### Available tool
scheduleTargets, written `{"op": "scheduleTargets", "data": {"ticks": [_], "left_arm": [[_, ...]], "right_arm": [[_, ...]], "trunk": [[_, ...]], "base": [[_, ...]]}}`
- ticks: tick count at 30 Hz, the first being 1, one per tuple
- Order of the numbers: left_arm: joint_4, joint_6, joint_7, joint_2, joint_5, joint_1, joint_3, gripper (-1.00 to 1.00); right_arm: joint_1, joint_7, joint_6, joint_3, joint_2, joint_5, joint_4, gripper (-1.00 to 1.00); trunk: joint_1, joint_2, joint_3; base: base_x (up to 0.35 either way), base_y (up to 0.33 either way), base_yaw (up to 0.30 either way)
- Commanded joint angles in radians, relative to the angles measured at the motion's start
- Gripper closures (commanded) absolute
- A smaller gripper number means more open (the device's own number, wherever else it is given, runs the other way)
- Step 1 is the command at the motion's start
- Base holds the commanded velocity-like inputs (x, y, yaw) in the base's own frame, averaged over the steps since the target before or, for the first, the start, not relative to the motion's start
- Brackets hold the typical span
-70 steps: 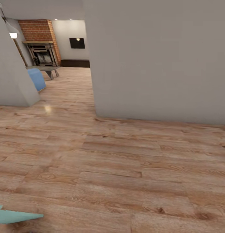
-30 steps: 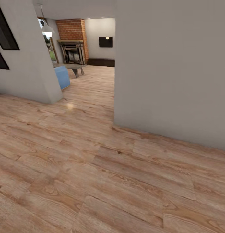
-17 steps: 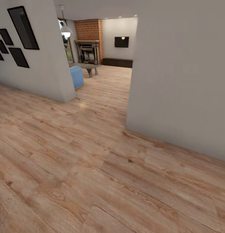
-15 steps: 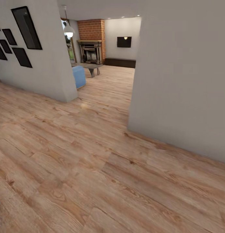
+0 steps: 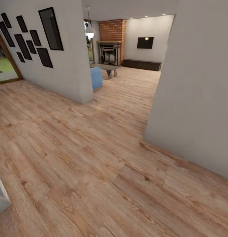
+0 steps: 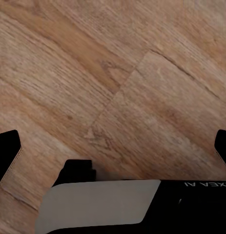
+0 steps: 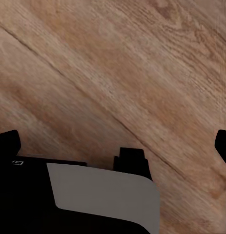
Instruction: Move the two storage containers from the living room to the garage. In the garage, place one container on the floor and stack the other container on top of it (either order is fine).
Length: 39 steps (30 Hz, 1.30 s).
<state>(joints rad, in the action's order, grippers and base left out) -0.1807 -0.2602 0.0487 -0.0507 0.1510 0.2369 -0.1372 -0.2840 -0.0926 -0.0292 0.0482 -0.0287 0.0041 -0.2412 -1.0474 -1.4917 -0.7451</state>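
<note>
The two storage containers, the garage and its floor are out of view. Ahead, through a wide opening, lies the living room (image 5: 127,82) with its light wood planks, a brick fireplace (image 5: 111,33) and a blue sofa (image 5: 96,78). My left gripper (image 6: 113,146) is open over bare wood planks, with its dark fingertips (image 6: 6,155) far apart and nothing between them. My right gripper (image 7: 115,144) is also open and empty above the planks.
A pale wall with several black frames (image 5: 45,36) ends in a corner left of the opening. A large wall corner (image 5: 153,131) juts in on the right. A glass door (image 5: 2,65) is far left. A low table (image 5: 105,68) and a pendant lamp (image 5: 90,32) stand near the sofa.
The camera has turned left, so the whole picture has slid right. The framed wall and the glass door have come into view. The right wall now takes up less of the picture.
</note>
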Motion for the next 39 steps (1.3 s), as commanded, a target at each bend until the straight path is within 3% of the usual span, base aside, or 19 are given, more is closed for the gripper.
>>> {"op": "scheduleTargets", "data": {"ticks": [1, 16, 39], "left_arm": [[0.001, -0.004, 0.005, 0.0, 0.009, 0.001, -0.009, -1.0], [0.001, -0.004, 0.005, 0.0, 0.009, 0.001, -0.009, -1.0], [0.001, -0.004, 0.005, 0.0, 0.009, 0.001, -0.01, -1.0]], "right_arm": [[0.0, -0.001, -0.003, 0.005, -0.001, 0.0, 0.0, -1.0], [0.0, -0.001, -0.003, 0.005, -0.003, -0.001, 0.0, -1.0], [0.0, -0.001, -0.005, 0.004, -0.006, -0.003, 0.0, -1.0]], "trunk": [[-0.001, 0.0, -0.001], [-0.001, 0.0, -0.001], [-0.001, 0.0, -0.001]], "base": [[0.344, 0.0, 0.285], [0.344, 0.0, 0.255], [0.344, -0.049, 0.014]]}}
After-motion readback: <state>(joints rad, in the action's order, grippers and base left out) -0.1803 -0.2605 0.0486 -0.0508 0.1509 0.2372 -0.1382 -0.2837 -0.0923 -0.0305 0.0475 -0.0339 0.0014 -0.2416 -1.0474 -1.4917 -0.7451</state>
